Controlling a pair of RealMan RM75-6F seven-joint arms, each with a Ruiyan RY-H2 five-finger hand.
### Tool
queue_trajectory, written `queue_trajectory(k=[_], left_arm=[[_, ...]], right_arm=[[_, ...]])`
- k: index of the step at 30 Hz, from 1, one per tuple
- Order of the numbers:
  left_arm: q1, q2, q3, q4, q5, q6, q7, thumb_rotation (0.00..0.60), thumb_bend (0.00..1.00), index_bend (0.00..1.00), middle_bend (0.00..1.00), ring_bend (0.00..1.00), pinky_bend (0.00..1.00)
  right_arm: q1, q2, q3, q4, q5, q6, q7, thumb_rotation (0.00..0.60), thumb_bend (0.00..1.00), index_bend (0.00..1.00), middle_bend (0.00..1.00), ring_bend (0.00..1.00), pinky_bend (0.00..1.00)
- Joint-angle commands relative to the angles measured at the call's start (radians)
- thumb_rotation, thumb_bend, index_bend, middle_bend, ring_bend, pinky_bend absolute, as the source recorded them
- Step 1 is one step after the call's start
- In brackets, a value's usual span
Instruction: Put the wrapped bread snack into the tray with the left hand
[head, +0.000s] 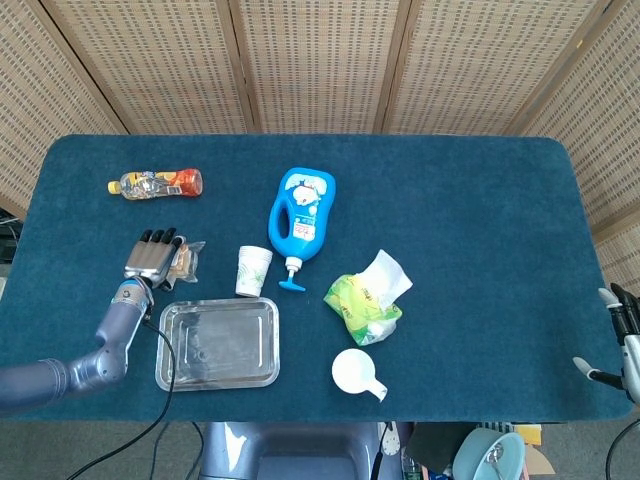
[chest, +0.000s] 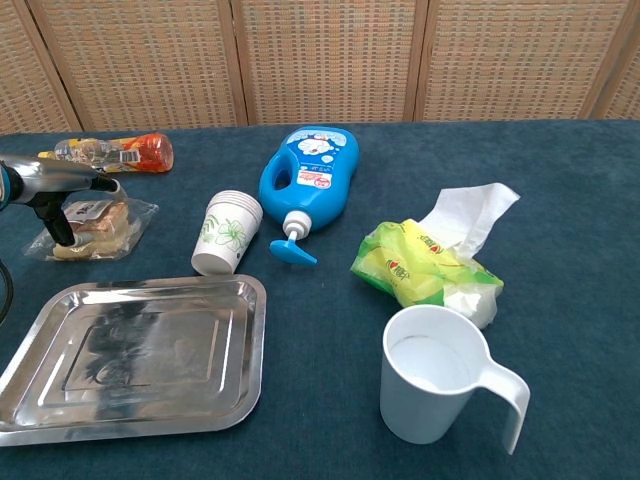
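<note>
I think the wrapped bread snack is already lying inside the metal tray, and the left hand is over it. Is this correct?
Not quite: the wrapped bread snack lies on the table beyond the tray, not inside it, as the chest view shows. The left hand is over it.

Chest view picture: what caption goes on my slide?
Left hand over the wrapped bread snack, behind the empty tray.

Bare blue counter (chest: 150, 262) is lying open between the clear-wrapped bread snack (chest: 95, 226) and the shiny metal tray (chest: 140, 355), while the stacked white paper cups (chest: 227, 233) are crowding the tray's far right corner.
</note>
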Motion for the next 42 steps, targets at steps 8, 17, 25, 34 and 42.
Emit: queue_trajectory(k=[8, 17, 25, 34, 42], left_arm=[[0.004, -0.007, 0.004, 0.006, -0.002, -0.004, 0.004, 0.600, 0.43, 0.12, 0.00, 0.00, 0.00], [-0.001, -0.011, 0.008, 0.004, -0.022, 0.021, 0.032, 0.600, 0.43, 0.11, 0.01, 0.00, 0.00], [0.012, -0.037, 0.019, 0.036, -0.003, 0.028, 0.042, 0.600, 0.50, 0.12, 0.02, 0.00, 0.01], [0.020, -0.065, 0.018, 0.078, -0.008, 0.014, 0.050, 0.600, 0.50, 0.06, 0.00, 0.00, 0.00], [0.030, -0.101, 0.015, 0.134, 0.009, 0.001, 0.052, 0.600, 0.53, 0.11, 0.05, 0.00, 0.02]], right_arm=[[-0.003, -0.008, 0.003, 0.015, -0.003, 0.010, 0.013, 0.600, 0.13, 0.00, 0.00, 0.00, 0.00], [-0.005, -0.014, 0.005, 0.031, -0.005, 0.016, 0.030, 0.600, 0.13, 0.00, 0.00, 0.00, 0.00], [-0.021, -0.014, 0.007, 0.039, 0.000, 0.035, 0.052, 0.600, 0.13, 0.00, 0.00, 0.00, 0.00], [-0.033, -0.014, 0.007, 0.042, -0.005, 0.055, 0.067, 0.600, 0.13, 0.00, 0.00, 0.00, 0.00], [-0.037, -0.021, 0.005, 0.053, -0.008, 0.057, 0.073, 0.600, 0.13, 0.00, 0.00, 0.00, 0.00]])
